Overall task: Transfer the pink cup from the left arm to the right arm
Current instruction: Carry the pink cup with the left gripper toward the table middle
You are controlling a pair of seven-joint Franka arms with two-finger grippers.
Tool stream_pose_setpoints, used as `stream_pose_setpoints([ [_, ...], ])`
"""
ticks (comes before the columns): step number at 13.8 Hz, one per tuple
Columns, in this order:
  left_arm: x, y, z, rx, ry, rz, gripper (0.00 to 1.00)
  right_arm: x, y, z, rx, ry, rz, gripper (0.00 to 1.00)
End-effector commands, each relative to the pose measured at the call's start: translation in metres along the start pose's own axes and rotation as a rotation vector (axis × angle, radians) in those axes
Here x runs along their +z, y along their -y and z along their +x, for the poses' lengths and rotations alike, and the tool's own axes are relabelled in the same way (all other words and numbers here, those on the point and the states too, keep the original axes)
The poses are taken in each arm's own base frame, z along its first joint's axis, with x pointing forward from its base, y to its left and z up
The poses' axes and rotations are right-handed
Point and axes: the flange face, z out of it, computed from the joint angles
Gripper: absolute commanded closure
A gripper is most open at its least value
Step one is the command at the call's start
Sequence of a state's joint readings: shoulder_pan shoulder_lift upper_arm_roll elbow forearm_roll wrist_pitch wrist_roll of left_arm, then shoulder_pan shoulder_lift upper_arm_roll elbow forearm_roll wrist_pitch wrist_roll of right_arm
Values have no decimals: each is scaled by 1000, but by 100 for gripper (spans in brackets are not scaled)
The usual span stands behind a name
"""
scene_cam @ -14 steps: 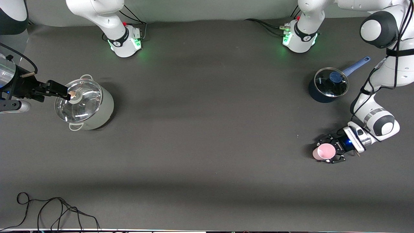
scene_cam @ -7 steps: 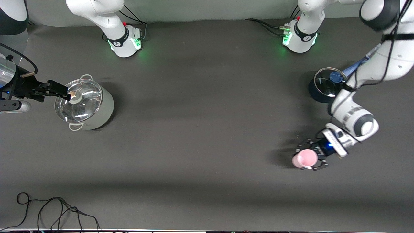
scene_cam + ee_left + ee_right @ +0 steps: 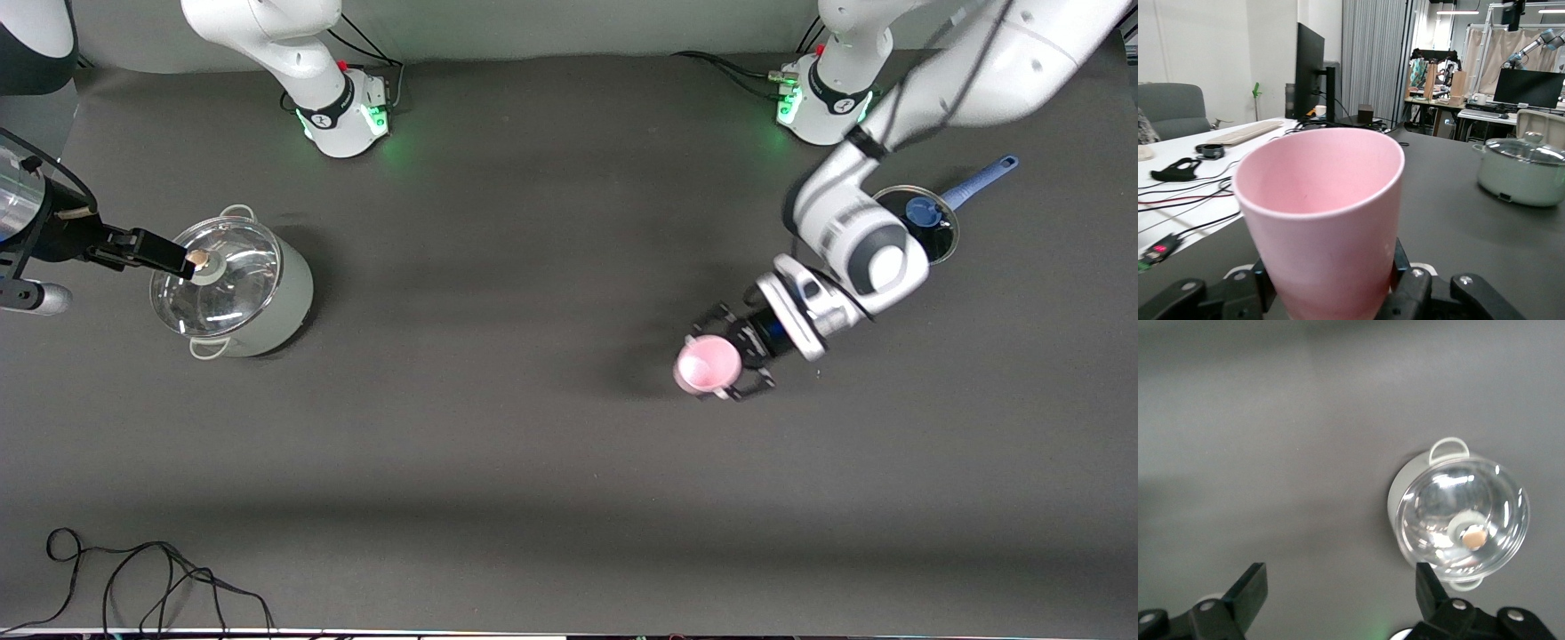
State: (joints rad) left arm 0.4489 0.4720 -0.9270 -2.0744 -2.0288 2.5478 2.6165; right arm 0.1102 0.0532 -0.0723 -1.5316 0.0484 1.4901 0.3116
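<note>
Cup in the air! Left end effector (image 3: 741,362) was clamped low on the pink cup (image 3: 707,364) over mid-counter (image 3: 533,444), mouth up. Right end effector (image 3: 1338,600) hovered by the lidded pot (image 3: 233,286), fingers apart. Light, stiff, probably slick: the free upper wall looked best.

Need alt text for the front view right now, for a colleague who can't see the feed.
The left end effector holds the pink cup upright in the air over the dark table. The right end effector hangs open over the lidded pale-green pot. A dark-blue saucepan sits near the left arm's base.
</note>
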Motion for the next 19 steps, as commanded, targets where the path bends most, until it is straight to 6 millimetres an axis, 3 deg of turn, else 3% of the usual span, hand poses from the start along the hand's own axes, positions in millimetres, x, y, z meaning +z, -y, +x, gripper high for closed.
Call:
stream_pose_setpoints([
  [1,24,-77,43,-7,55,-19,68,-2,34,-15,179,26,39,4],
  [3,38,-111,66,-28,72,-46,68,-4,66,-27,328,51,81,5],
  [7,60,-136,115,-82,83,-28,68,-4,132,-40,582,123,140,6],
  [9,65,-145,121,-81,86,-35,68,-13,153,-37,711,160,187,6],
  [11,68,-147,128,-87,80,-34,68,-16,196,-52,762,164,186,6],
  [13,72,-153,136,-92,86,-29,68,-20,227,-53,868,193,212,6],
  [15,73,-154,138,-108,91,-23,68,-22,267,-66,916,195,234,6],
  [19,73,-155,138,-113,92,-24,67,-22,329,-94,1052,256,328,6],
])
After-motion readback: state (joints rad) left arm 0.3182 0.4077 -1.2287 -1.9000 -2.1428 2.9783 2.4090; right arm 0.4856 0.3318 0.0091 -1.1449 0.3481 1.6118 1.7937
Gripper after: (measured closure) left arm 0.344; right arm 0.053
